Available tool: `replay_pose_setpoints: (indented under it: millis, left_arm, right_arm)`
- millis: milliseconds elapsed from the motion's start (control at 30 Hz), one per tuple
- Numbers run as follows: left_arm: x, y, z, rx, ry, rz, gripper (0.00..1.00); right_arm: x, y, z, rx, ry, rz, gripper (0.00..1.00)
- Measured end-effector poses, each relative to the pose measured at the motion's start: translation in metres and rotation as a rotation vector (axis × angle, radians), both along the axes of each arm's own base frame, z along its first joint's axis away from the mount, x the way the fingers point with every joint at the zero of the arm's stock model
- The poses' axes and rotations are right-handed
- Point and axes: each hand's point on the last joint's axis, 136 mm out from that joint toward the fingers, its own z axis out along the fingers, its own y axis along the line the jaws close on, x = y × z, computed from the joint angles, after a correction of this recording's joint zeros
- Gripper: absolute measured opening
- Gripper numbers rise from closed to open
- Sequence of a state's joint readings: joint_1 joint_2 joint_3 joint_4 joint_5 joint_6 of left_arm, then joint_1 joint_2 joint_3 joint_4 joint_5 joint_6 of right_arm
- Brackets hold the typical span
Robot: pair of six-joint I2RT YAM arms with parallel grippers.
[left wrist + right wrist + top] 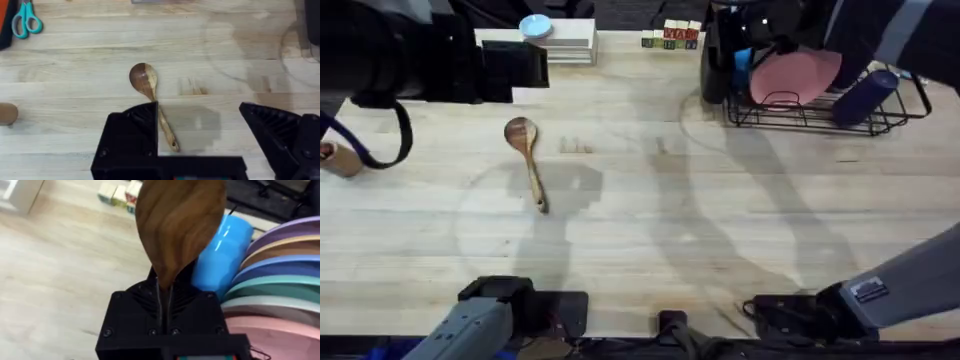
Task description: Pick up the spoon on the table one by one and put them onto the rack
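Note:
One wooden spoon lies on the table, left of centre, with its dark bowl at the far end. In the left wrist view this spoon sits below my left gripper, which hovers open above the handle end without touching it. A second spoon stands bowl-up in my right gripper, which is shut on its handle. That gripper is held high beside the black wire rack at the far right, close to the rack's coloured plates.
The rack holds a pink plate, a dark blue bottle and a black utensil cup. A blue cup is by the plates. Teal scissors, a white stacked box, toy blocks and a brown object lie around the edges.

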State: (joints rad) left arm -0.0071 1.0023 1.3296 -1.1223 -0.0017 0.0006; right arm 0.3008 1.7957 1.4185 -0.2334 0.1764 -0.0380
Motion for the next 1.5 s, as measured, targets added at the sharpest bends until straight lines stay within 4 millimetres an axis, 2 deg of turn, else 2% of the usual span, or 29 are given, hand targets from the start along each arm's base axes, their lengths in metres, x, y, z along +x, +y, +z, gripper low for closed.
replay_pose_setpoints:
  millis: [200, 400, 733, 833, 1133, 1233, 1367, 1500]
  left_arm:
    - [0.0, 0.0, 0.0, 0.0, 0.0, 0.0, 0.993]
    - [0.001, 0.0, 0.001, 0.0, -0.003, 0.0, 0.993]
    - [0.001, 0.0, 0.001, 0.0, -0.003, 0.0, 0.993]
    - [0.001, 0.0, 0.001, 0.0, -0.003, 0.0, 0.993]
    - [0.001, 0.0, 0.001, 0.0, -0.003, 0.0, 0.993]
    - [0.001, 0.0, 0.001, 0.0, -0.003, 0.0, 0.993]
    - [0.001, 0.0, 0.001, 0.0, -0.003, 0.0, 0.993]
    - [0.001, 0.0, 0.001, 0.0, -0.003, 0.0, 0.993]
  right_arm:
    - [-0.016, 0.004, -0.007, 0.008, 0.072, 0.037, 0.036]
    - [-0.022, 0.004, 0.006, 0.018, 0.058, 0.052, 0.04]
    - [-0.022, 0.005, 0.009, 0.013, 0.053, 0.063, 0.256]
    - [-0.022, 0.005, 0.009, 0.012, 0.053, 0.064, 0.273]
    - [-0.023, 0.005, 0.011, 0.004, 0.048, 0.072, 0.41]
    - [-0.025, 0.004, 0.022, 0.007, 0.025, 0.075, 0.471]
    - [-0.033, 0.002, 0.056, 0.025, -0.043, 0.075, 0.559]
    - [-0.047, -0.003, 0.088, 0.039, -0.095, 0.075, 0.691]
